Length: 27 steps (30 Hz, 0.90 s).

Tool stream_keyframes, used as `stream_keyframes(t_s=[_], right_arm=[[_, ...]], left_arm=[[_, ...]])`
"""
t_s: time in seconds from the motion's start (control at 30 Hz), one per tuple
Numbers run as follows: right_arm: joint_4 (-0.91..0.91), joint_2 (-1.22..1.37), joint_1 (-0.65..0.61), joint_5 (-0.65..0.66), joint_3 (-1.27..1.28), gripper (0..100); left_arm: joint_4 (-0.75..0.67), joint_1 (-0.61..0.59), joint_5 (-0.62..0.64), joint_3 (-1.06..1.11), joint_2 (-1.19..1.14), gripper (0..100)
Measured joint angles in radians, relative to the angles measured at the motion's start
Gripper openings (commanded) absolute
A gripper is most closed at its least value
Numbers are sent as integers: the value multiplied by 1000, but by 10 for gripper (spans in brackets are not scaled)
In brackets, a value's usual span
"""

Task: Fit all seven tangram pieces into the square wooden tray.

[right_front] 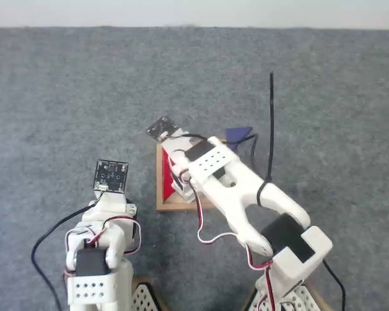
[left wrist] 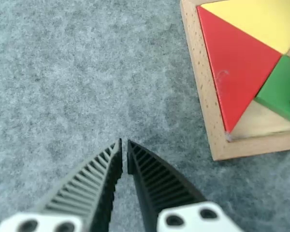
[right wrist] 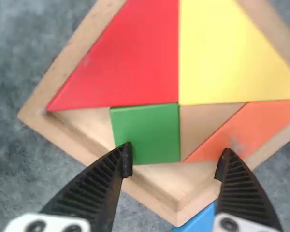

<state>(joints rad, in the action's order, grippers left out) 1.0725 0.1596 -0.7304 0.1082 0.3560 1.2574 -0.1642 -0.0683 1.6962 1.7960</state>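
Observation:
The square wooden tray (right wrist: pixel 82 145) holds a red triangle (right wrist: pixel 125 67), a yellow triangle (right wrist: pixel 227 58), an orange piece (right wrist: pixel 246 125) and a green square (right wrist: pixel 147 133). My right gripper (right wrist: pixel 176 159) hangs open just above the tray. One fingertip is at the green square's corner and the other over the orange piece. A blue piece (right wrist: pixel 198 222) lies outside the tray rim, under the gripper. My left gripper (left wrist: pixel 124 143) is shut and empty above the carpet, beside the tray's corner (left wrist: pixel 217 145). The red triangle (left wrist: pixel 232 63) and the green square (left wrist: pixel 280 89) lie near that corner.
A dark blue piece (right_front: pixel 238 134) lies on the grey carpet just beyond the tray (right_front: pixel 175 204), next to a black cable (right_front: pixel 271 123). The right arm (right_front: pixel 246 194) covers most of the tray from above. The left arm (right_front: pixel 100 227) stands to the tray's left.

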Motion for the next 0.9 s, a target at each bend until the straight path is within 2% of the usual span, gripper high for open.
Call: stream_keyframes(t_s=[0.2, 0.5, 0.7, 0.9], right_arm=[[12, 0, 9, 0, -34, 281], [103, -229, 157, 0, -21, 280], [103, -373, 282, 0, 172, 280], [100, -394, 292, 18, 356, 281]], left_arm=[[0, 0, 0, 0, 0, 21], [0, 0, 0, 0, 0, 21], [0, -2, 0, 0, 0, 21], [0, 0, 0, 0, 0, 21]])
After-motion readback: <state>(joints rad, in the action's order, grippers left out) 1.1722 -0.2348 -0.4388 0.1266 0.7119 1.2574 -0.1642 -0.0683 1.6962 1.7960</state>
